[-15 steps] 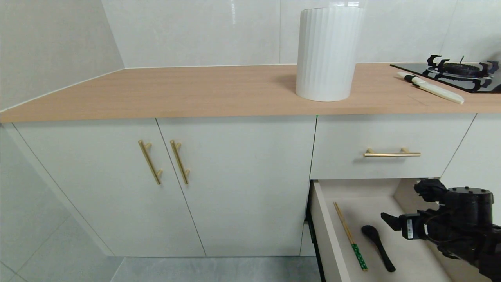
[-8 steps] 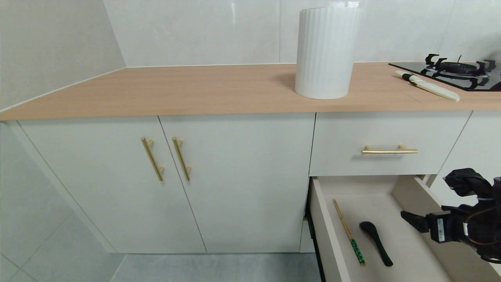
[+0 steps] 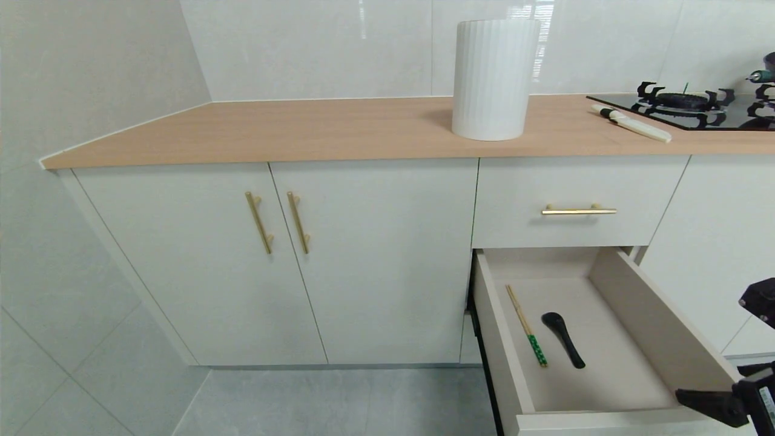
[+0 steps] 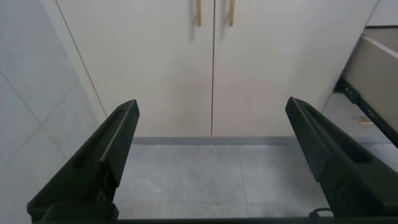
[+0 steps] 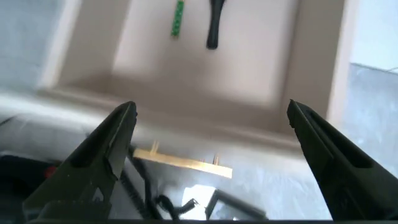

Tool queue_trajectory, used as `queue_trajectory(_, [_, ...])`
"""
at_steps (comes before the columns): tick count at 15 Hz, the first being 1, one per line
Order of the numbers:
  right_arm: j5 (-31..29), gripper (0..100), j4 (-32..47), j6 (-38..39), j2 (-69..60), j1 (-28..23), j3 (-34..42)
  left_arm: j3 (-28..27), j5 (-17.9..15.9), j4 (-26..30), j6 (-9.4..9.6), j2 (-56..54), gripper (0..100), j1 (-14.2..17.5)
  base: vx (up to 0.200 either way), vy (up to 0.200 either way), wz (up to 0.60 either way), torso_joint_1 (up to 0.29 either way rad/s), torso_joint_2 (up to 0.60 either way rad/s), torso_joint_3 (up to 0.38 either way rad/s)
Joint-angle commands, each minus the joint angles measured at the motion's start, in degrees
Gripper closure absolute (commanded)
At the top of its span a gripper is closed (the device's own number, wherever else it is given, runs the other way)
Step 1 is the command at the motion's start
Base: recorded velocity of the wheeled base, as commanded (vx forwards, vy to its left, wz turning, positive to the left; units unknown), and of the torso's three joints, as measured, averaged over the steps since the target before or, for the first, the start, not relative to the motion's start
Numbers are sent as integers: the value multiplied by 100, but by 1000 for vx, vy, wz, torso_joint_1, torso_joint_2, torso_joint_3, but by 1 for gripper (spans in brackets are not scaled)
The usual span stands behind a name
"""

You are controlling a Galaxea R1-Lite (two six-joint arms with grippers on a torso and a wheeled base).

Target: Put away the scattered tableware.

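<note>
Fingers point(image 5: 106, 155) of the right gripper point(image 5: 211, 112) are standing wide apart, holding nothing, just before the front of the open drawer point(image 3: 654, 327); the left gripper point(image 4: 211, 106) is gaping equally wide and empty, facing the closed cabinet doors point(image 4: 267, 62). Chopsticks point(image 3: 525, 327) and a black spoon point(image 3: 563, 339) are lying side by side, not touching, on the drawer's floor, while a pale knife point(image 3: 629, 121) is resting on the counter point(image 3: 303, 127) between the white canister point(image 3: 490, 79) and the stove point(image 3: 684, 106).

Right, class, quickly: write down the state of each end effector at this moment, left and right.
Left end effector: open, holding nothing.
Right end effector: open, holding nothing.
</note>
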Motion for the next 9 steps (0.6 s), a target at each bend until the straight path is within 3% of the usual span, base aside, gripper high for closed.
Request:
queue_trajectory(1, [12, 0, 1012, -4, 149, 5, -636, 0, -3, 0, -1, 9, 0, 1, 0, 0, 0, 0, 0, 0])
queue_trajectory(6, [-32, 0, 1864, 5, 1608, 225, -689, 0, 6, 0, -1, 9, 0, 1, 0, 0, 0, 0, 0, 0])
queue_trajectory(9, [-14, 0, 1864, 40, 2522, 295, -697, 0, 6, 0, -1, 9, 0, 1, 0, 0, 0, 0, 0, 0])
